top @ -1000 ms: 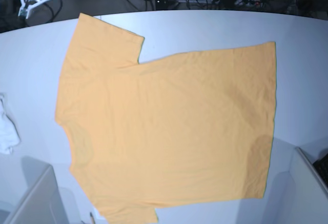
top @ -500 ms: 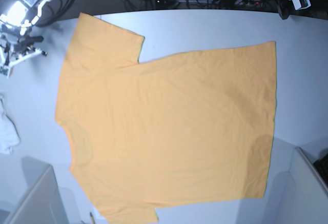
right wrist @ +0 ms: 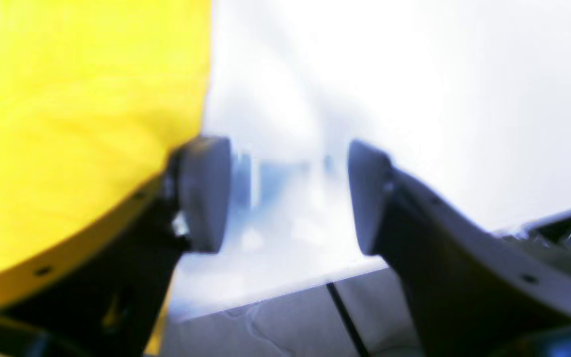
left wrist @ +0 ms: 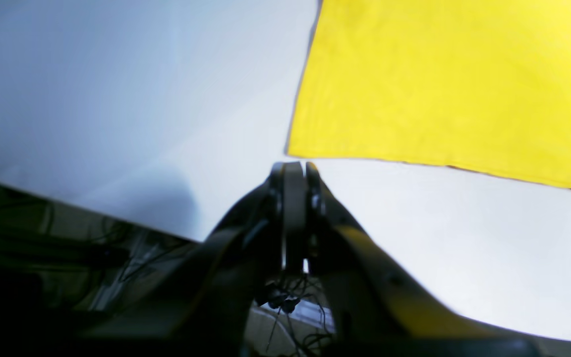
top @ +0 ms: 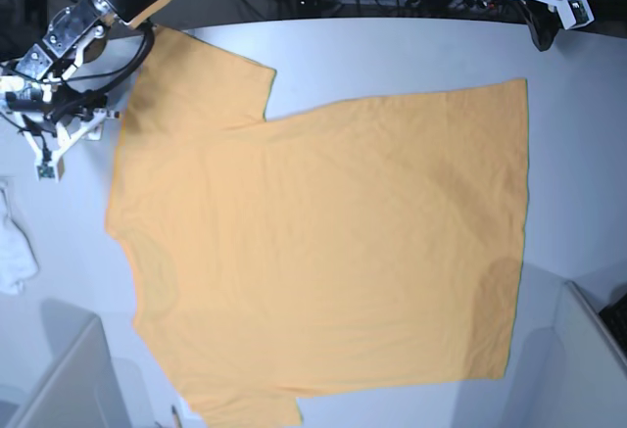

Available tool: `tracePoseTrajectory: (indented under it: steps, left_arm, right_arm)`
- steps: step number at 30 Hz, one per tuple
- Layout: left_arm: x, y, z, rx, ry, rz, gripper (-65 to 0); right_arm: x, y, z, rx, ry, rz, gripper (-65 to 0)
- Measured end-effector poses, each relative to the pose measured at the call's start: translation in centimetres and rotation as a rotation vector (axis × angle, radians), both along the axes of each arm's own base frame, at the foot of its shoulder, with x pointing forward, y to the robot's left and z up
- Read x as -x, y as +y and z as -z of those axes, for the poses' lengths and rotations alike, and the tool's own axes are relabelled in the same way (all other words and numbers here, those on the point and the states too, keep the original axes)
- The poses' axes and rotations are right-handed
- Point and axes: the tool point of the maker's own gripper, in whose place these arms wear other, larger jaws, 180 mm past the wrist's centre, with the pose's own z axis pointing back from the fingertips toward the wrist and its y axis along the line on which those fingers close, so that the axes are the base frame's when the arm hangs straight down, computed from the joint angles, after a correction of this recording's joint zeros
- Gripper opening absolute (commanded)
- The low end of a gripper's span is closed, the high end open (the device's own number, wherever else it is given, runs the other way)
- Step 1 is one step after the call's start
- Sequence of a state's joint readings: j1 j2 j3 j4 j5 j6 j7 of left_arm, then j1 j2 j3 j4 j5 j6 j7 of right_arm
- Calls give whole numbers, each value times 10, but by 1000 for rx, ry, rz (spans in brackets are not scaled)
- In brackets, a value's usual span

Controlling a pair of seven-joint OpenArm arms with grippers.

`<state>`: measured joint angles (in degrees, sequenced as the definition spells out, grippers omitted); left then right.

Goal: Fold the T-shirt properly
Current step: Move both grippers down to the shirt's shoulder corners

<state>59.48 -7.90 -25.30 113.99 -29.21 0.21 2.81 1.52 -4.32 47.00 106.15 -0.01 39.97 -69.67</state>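
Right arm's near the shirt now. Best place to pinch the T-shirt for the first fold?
Probably the far sleeve's outer edge, approached from the bare table on the base view's left. The T-shirt lies flat, so only edges offer a pinch, and the open right gripper hovers beside that hem.

Lt-orange T-shirt (top: 323,252), flat, unfolded on table (top: 411,56)

Right arm (top: 108,2): black cylindrical segment, silver joint, black cables, white pincer (top: 49,149) frame; wrist views show dark, screw-dotted fingers (right wrist: 206,193).
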Motion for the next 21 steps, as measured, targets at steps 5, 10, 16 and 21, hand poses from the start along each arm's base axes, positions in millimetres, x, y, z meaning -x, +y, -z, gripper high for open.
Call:
tracePoseTrajectory:
  steps: [5, 10, 16, 21]
  left_arm:
    - [-1, -2, 1, 7, -2, 5, -650]
    - [-1, -1, 1, 6, 0, 2, -258]
    - [-1, -5, 2, 36, -9, 1, -86]
    - [-11, -17, -6, 262, -107, -10, -86]
  right_arm:
    - [1, 17, 25, -98, 45, 14, -284]
    - [9, 25, 41, -308, 46, 128, -284]
    - [17, 31, 57, -456, 42, 172, -284]
    - [10, 35, 59, -490, 16, 166, -284]
